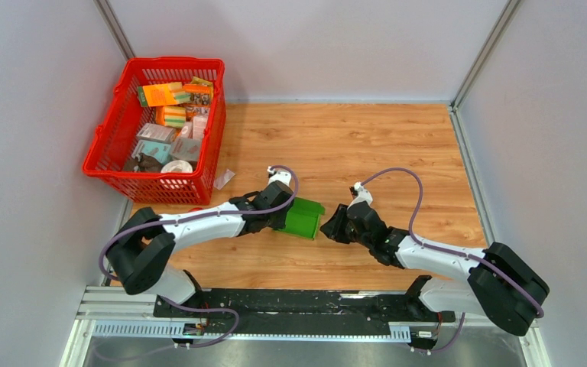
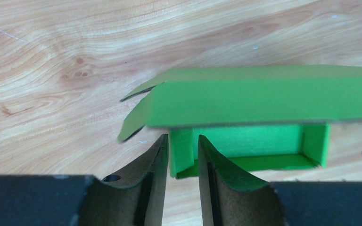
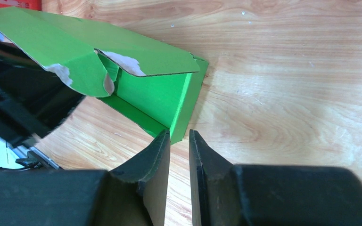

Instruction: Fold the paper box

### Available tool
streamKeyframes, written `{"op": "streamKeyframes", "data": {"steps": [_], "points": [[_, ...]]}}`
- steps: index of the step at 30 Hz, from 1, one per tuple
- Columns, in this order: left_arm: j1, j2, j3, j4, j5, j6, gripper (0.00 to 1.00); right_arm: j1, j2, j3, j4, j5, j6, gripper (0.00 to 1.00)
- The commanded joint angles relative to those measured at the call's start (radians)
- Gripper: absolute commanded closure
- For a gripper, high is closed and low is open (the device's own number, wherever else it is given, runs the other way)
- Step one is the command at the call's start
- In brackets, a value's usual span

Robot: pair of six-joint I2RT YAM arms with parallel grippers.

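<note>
We find the bright green thin-card paper box [image 1: 304,219] lying on the wood-grain table top [image 1: 382,138], near the table's front half and directly between the two arms' grippers. It is partly erected: the side walls stand up around a shallow rectangular tray, and a long lid panel leans over the opening, its end flaps loose. In the right wrist view two of these flaps show torn white patches at their edges. The left gripper [image 2: 183,139] meets the box from its left end. Its jaws stand apart with one short end wall of the tray between them, and we see slack beside the card, so we record no pinch. The right gripper [image 3: 179,134] sits low at the box's opposite end with its jaws only narrowly parted. A bottom corner of the tray lies right at its fingertips [image 3: 162,146], and we cannot tell whether they touch it. A red plastic mesh basket [image 1: 153,187] holding small mixed packages stands at the far left corner, well apart from the box.
</note>
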Motion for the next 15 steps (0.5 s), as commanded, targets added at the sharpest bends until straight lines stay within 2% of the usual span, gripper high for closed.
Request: {"op": "streamKeyframes", "data": {"steps": [1, 7, 12, 15], "points": [[0.017, -0.114, -0.033, -0.002, 0.115, -0.008, 0.60, 0.000, -0.025, -0.007, -0.011, 0.036, -0.024, 0.76], [0.065, -0.165, -0.093, -0.002, 0.141, -0.013, 0.60, 0.000, -0.030, -0.007, -0.009, 0.031, -0.027, 0.76], [0.146, -0.136, -0.138, 0.116, 0.268, -0.022, 0.60, 0.000, -0.036, -0.007, -0.011, 0.029, -0.029, 0.77], [0.169, -0.099, -0.141, 0.167, 0.290, -0.030, 0.60, -0.002, -0.044, -0.009, -0.011, 0.029, -0.027, 0.77]]}}
